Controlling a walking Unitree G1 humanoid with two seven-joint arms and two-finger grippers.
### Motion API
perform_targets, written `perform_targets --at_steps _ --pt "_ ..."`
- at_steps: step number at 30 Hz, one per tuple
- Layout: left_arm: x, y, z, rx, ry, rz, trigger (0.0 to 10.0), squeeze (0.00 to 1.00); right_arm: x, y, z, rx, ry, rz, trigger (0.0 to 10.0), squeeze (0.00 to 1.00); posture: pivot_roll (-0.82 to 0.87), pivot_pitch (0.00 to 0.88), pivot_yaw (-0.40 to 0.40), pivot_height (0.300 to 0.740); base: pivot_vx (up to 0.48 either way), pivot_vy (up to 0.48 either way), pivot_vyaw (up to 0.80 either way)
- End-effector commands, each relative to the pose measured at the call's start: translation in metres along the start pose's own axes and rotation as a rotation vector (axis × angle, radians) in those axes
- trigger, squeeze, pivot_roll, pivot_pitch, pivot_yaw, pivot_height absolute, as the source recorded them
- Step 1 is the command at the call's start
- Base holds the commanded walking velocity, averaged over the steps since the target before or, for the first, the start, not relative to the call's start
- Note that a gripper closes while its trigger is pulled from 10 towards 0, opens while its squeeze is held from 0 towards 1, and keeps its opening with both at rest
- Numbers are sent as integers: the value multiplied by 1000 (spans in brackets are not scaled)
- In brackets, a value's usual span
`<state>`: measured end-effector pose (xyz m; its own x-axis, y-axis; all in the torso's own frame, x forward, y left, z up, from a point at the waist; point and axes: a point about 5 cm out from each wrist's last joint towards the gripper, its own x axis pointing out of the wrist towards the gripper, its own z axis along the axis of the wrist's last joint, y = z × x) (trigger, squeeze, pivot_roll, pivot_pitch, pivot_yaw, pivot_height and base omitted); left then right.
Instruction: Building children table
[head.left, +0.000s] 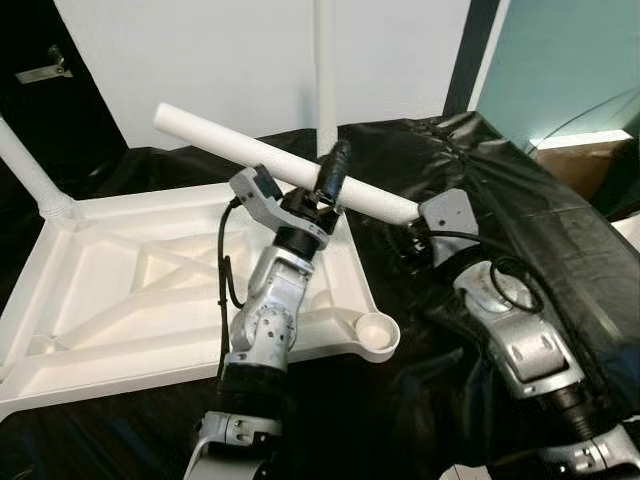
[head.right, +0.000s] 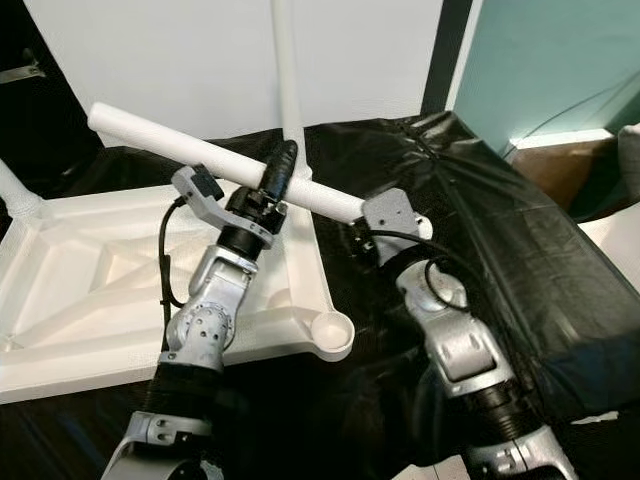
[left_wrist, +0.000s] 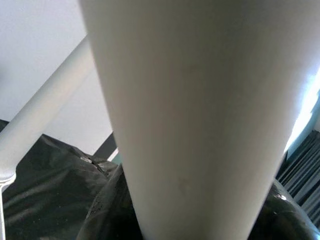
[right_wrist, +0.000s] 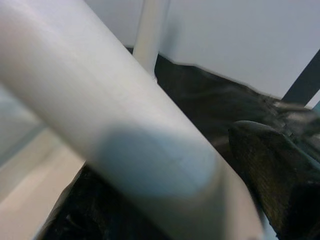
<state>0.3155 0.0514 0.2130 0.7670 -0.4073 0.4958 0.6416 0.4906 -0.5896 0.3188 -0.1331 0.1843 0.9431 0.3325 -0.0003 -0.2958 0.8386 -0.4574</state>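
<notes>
A white tabletop (head.left: 120, 300) lies upside down on black cloth. One leg (head.left: 325, 70) stands upright at its far right corner and another (head.left: 30, 170) leans out of the far left corner. The near right corner socket (head.left: 378, 335) is empty. My left gripper (head.left: 335, 165) is raised over the tabletop's right edge, shut on a loose white table leg (head.left: 230, 140) that it holds nearly level and slanting down to the right. The same leg (left_wrist: 190, 125) shows up close between its fingers. My right gripper (head.left: 408, 232) has its fingers around the leg's lower right end (right_wrist: 100, 110).
Crumpled black cloth (head.left: 520, 200) covers the surface to the right of the tabletop. A cardboard box (head.left: 585, 165) stands at the far right. A white wall rises behind, with a dark door (head.left: 40, 70) at the left.
</notes>
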Motion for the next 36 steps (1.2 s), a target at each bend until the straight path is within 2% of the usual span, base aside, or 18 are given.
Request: perform_targets --at_steps 1,2,3,4,5,9,10,12,13,14,15,20,21,29,30,31,33,36 --pt "-4 -10 -8 -9 43 -152 0 0 1 -21 -2 20 26 -72 10000 0 -89 24 36 740 0 0 0" --pt "-4 -11 -8 -6 43 -153 0 0 3 -21 -2 28 27 -70 9843 0 -83 25 34 740 0 0 0" --pt "-5 -11 -9 -1 42 -154 0 0 4 -20 -2 46 29 -62 4118 0 -80 25 31 740 0 0 0" --pt "-5 -11 -9 -1 42 -154 0 0 4 -20 -2 46 29 -62 4118 0 -80 25 31 740 0 0 0" --pt "-5 -12 -9 6 42 -153 0 0 5 -19 0 56 23 -55 0 0 -75 25 27 740 0 0 0" --pt "-5 -10 -7 29 37 -133 0 0 5 -16 4 81 29 -33 0 0 -72 26 24 740 0 0 0" --pt "-5 -8 -6 46 35 -121 1765 0 5 -14 4 84 30 -31 0 0 -73 27 24 740 0 0 0" --pt "-5 -8 -6 46 35 -121 1765 0 5 -14 4 84 30 -31 0 0 -73 27 24 740 0 0 0" --pt "-5 -7 -6 61 36 -114 4353 0 5 -13 4 87 32 -26 0 0 -73 27 24 740 0 0 0" --pt "-5 -7 -6 61 36 -114 4353 0 5 -13 4 87 32 -26 0 0 -73 27 24 740 0 0 0" --pt "-5 -8 -8 87 46 -116 10000 0 4 -12 1 75 47 -43 0 0 -82 27 29 740 0 0 0" --pt "-4 -10 -12 127 62 -110 10000 0 4 -11 -1 49 49 -78 0 0 -90 27 32 740 0 0 0" --pt "-3 -10 -12 117 56 -113 10000 1000 4 -10 -1 32 47 -98 0 0 -92 27 35 740 0 0 0" --pt "0 -10 -8 130 38 -93 10000 1000 -1 -1 -2 19 18 -237 0 0 -101 29 36 740 0 0 0" --pt "2 -10 -6 135 32 -78 10000 788 -4 6 -6 15 23 -271 0 0 -100 29 36 740 0 0 0" --pt "2 -10 -6 135 32 -78 10000 788 -4 6 -6 15 23 -271 0 0 -100 29 36 740 0 0 0" --pt "4 -10 -4 135 23 -66 10000 0 -7 16 -10 -21 30 -300 0 0 -99 29 36 740 0 0 0" --pt "4 -12 -5 121 26 -75 10000 0 -5 27 -13 -254 23 -293 0 0 -99 27 34 740 0 0 0"
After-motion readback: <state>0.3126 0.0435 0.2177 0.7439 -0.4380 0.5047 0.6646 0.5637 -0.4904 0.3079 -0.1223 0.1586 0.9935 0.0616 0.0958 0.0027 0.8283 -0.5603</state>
